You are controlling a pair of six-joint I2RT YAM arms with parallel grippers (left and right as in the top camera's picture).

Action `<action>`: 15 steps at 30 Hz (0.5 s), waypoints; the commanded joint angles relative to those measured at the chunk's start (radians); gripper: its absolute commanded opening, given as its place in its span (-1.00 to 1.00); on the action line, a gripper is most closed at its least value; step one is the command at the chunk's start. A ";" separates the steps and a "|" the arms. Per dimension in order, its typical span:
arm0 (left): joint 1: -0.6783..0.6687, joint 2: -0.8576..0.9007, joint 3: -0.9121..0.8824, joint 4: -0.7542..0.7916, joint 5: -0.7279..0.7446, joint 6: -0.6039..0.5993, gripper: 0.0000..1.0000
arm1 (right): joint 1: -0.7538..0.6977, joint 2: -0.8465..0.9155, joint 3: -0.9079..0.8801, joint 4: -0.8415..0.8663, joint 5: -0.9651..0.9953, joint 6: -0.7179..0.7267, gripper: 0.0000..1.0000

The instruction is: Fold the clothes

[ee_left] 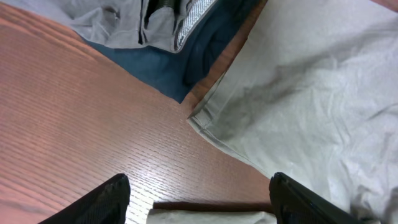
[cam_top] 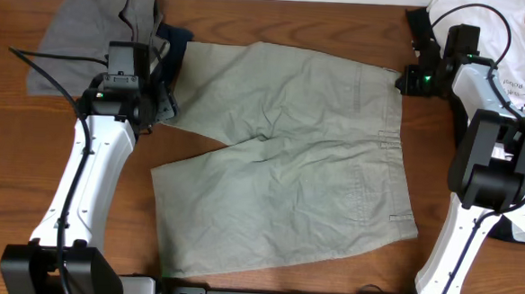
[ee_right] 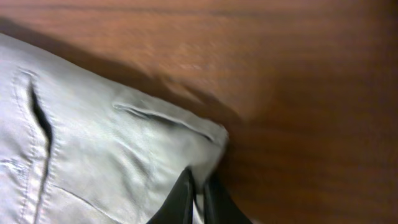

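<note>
1. Wood table [cam_top: 278, 22]. The shorts [cam_top: 289, 157] lie flat mid-table, with the waistband [cam_top: 390, 145] to my right and the legs to my left.
2. Right gripper [ee_right: 199, 196]: fingers pressed nearly together, pinching the far waistband corner as best I can judge.
3. Left gripper [ee_left: 199, 193]: fingers spread wide over bare wood, just beside the far leg's hem [ee_left: 205, 121], holding nothing.
4. Risk: the right pinch sits at the very corner. A quick pull could slip the cloth free, or take one layer only and leave the back dragging.
5. Risk: the navy piece [ee_left: 155, 62] and grey piece [cam_top: 80, 29] lie just beside that hem. If I close the left gripper carelessly, it could catch navy cloth along with the shorts.
6. Risk: lifting the right side alone would skew the fold and bunch the seat.
7. Room: there is open wood at front-left and along the far middle edge. The tee [cam_top: 510, 52] crowds the right arm's far side, so I judge that folding toward the near edge is the cleanest path.
</note>
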 commanded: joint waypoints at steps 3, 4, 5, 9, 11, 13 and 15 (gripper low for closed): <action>0.006 0.002 0.023 0.012 -0.002 0.089 0.47 | -0.031 -0.065 0.009 -0.043 0.089 -0.004 -0.88; 0.009 0.002 0.023 0.016 -0.003 0.096 0.48 | -0.039 -0.080 0.009 -0.051 0.083 -0.004 -0.87; 0.013 0.001 0.024 0.020 -0.004 0.109 0.48 | -0.045 -0.097 0.009 -0.057 0.078 -0.004 -0.82; 0.039 -0.007 0.056 -0.013 -0.003 0.117 0.51 | -0.055 -0.200 0.010 -0.104 0.077 -0.005 0.02; 0.046 -0.024 0.089 -0.063 -0.003 0.117 0.59 | -0.052 -0.279 0.010 -0.151 0.076 -0.004 0.35; 0.047 -0.055 0.120 -0.131 -0.003 0.116 0.66 | -0.044 -0.369 0.010 -0.210 0.061 0.020 0.50; 0.046 -0.093 0.138 -0.201 -0.003 0.108 0.68 | -0.037 -0.451 0.010 -0.272 0.062 0.060 0.71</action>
